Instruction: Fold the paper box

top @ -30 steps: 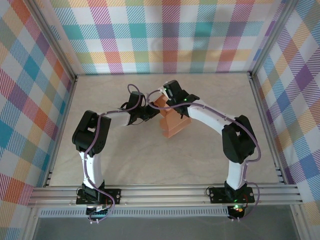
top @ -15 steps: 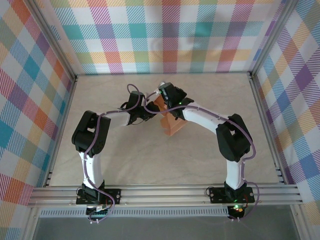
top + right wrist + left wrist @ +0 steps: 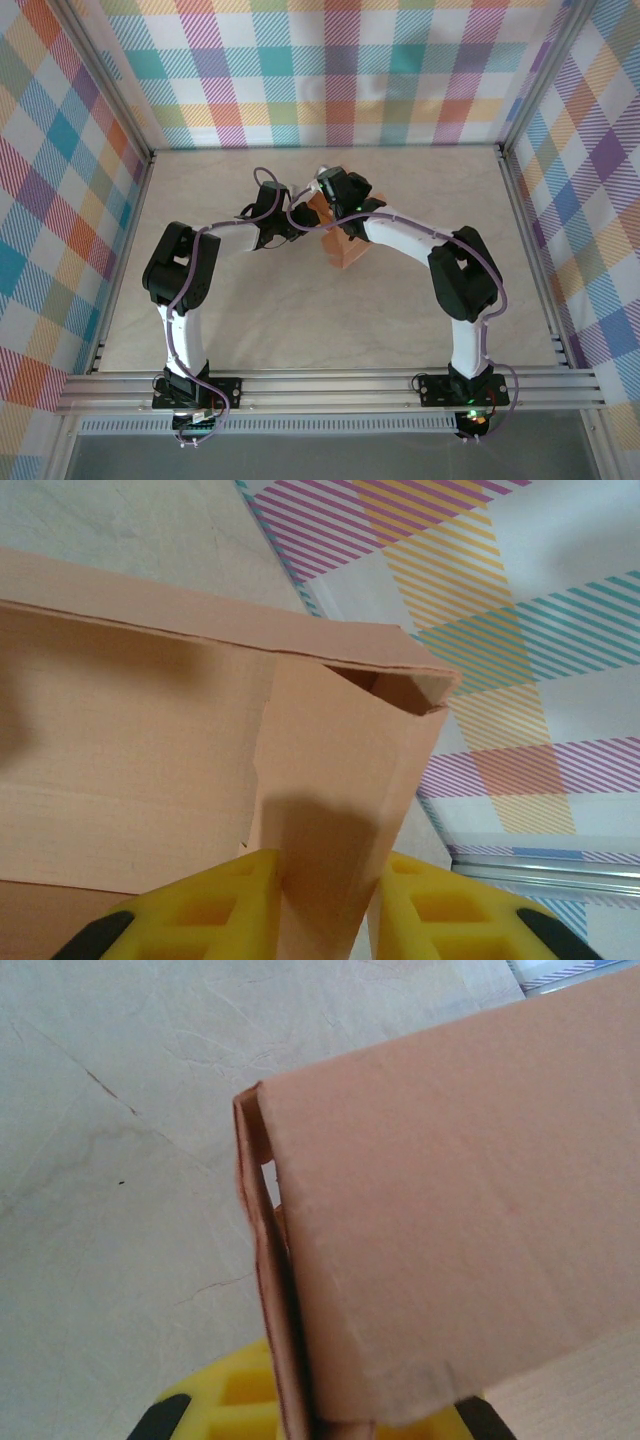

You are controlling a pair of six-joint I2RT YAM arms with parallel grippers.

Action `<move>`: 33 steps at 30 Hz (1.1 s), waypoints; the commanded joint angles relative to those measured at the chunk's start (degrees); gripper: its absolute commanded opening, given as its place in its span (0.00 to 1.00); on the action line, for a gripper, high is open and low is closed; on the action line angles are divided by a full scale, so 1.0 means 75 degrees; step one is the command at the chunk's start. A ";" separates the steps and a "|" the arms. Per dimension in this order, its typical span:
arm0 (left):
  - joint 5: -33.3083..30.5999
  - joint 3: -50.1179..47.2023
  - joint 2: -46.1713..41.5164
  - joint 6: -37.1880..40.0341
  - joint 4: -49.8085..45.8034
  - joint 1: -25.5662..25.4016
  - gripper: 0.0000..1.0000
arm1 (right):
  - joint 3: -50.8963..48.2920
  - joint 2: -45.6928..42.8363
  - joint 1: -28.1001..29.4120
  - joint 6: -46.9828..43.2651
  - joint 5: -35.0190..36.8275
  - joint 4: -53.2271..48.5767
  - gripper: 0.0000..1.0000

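The salmon-orange paper box (image 3: 345, 252) stands partly folded at mid-table between both arms. In the left wrist view a broad panel of the paper box (image 3: 450, 1210) rises to the right, and one thin wall runs down between the yellow pads. My left gripper (image 3: 310, 1412) (image 3: 295, 224) is shut on that wall. In the right wrist view the box's inside (image 3: 130, 770) lies left, and a folded-over flap (image 3: 335, 770) stands between my right gripper's (image 3: 330, 865) (image 3: 328, 200) fingers. The left pad (image 3: 225, 900) touches it; a sliver of gap shows at the right pad (image 3: 440, 905).
Plaid walls (image 3: 330, 70) close in the beige marbled table (image 3: 300, 330) at back and sides. An aluminium rail (image 3: 330, 390) runs along the near edge by the arm bases. Purple cables loop over both arms near the box.
My right arm has drawn in leftward over the box, and its jaws have widened a little around the flap. The box's near end has swung slightly back and to the right. The left gripper holds still.
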 commanded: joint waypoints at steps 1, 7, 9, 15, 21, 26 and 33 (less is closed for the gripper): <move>0.0503 0.0119 -0.0488 0.0105 0.0689 -0.0113 0.00 | -0.0100 0.0233 -0.0042 -0.0199 -0.0279 0.0084 0.31; 0.0516 0.0093 -0.0464 0.0054 0.0760 -0.0094 0.00 | -0.0087 0.0133 -0.0205 -0.0045 -0.0387 -0.0055 0.35; 0.0529 0.0091 -0.0456 0.0043 0.0773 -0.0094 0.00 | -0.0097 0.0151 -0.0240 -0.0045 -0.0410 -0.0084 0.34; 0.0551 0.0116 -0.0447 0.0021 0.0782 -0.0094 0.00 | -0.0077 0.0168 -0.0231 -0.0004 -0.0422 -0.0135 0.19; 0.0643 0.0142 -0.0371 -0.0145 0.0884 -0.0094 0.00 | -0.0127 0.0303 -0.0104 -0.0141 -0.0258 0.0038 0.05; 0.0686 0.0201 -0.0315 -0.0273 0.0890 -0.0094 0.00 | -0.0280 0.0488 0.0012 -0.0507 0.0223 0.0717 0.00; 0.0686 0.0212 -0.0308 -0.0312 0.0890 -0.0094 0.00 | -0.0439 0.0569 0.0050 -0.0884 0.0566 0.1396 0.00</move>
